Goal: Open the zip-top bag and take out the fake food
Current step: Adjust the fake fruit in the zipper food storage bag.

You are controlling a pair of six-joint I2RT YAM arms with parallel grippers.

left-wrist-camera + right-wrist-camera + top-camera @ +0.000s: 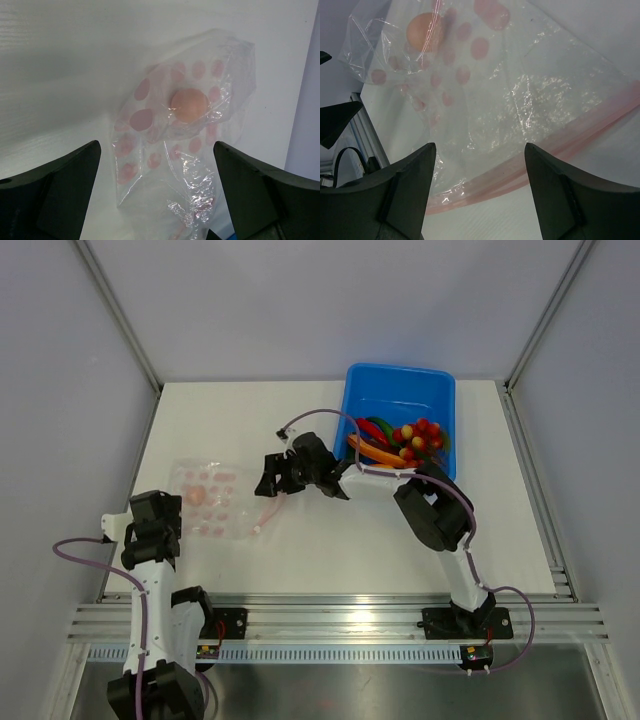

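The zip-top bag (215, 505) lies flat on the white table at the left. It is clear and crinkly with pink dots. A pale orange egg (197, 496) sits inside it, also seen in the left wrist view (189, 105) and the right wrist view (422, 31). The bag's pink zipper strip (560, 145) runs between my right gripper's (480, 150) open fingers, which hover over the bag's right edge (268, 480). My left gripper (157, 165) is wide open at the bag's left end (165, 508), holding nothing. The other fake food (400, 445) lies in a blue tub.
The blue tub (400, 375) stands at the back right of the table, with red, green, orange and yellow toy pieces in its near end. Grey walls enclose the table on three sides. An aluminium rail (340, 620) runs along the near edge.
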